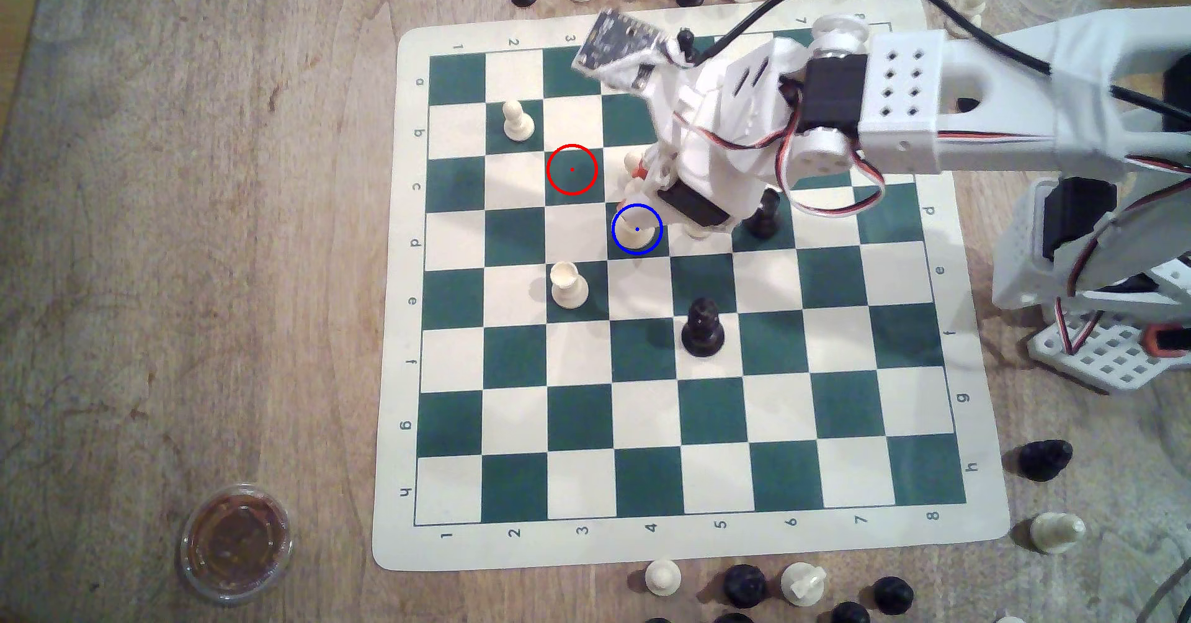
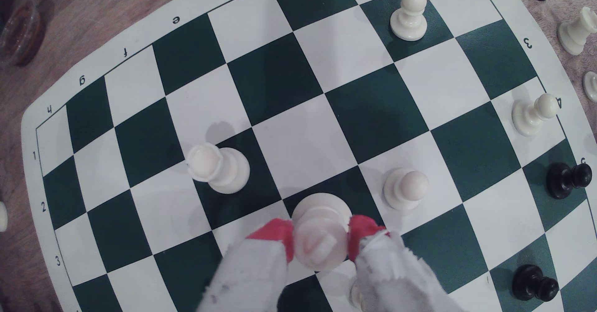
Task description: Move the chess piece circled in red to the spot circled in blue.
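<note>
The cream bishop (image 2: 319,234) stands upright, long axis vertical, base just above the blue-ringed green square (image 1: 652,244), clamped at its upper body between the red pads (image 2: 284,237) of the tool (image 2: 321,239), with a cream pawn (image 2: 405,187) just beside it on the chessboard (image 1: 838,468).

Lighting: warm, moderately dim in exterior view; cooler, paler in wrist view. Shadows: soft, short beside pieces. Glare: faint on board (image 2: 277,79) squares. Distortion: strong barrel curvature in wrist view. Focus: nearest fingertips (image 2: 277,234) blurred.
</note>
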Robot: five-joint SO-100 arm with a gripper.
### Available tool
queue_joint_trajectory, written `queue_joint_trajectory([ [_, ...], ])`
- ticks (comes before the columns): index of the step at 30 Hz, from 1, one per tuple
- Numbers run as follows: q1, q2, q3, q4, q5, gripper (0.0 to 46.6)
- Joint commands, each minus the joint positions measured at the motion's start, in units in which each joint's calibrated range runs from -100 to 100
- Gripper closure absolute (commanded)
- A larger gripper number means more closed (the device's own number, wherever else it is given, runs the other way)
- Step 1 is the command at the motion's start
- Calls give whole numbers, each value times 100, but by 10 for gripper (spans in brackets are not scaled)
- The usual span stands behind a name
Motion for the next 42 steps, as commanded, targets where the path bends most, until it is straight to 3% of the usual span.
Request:
queue_joint_trajectory([
  [1, 60, -45, -237, -123, 24, 464],
  [42, 162, 456, -690, -262, 83, 464],
])
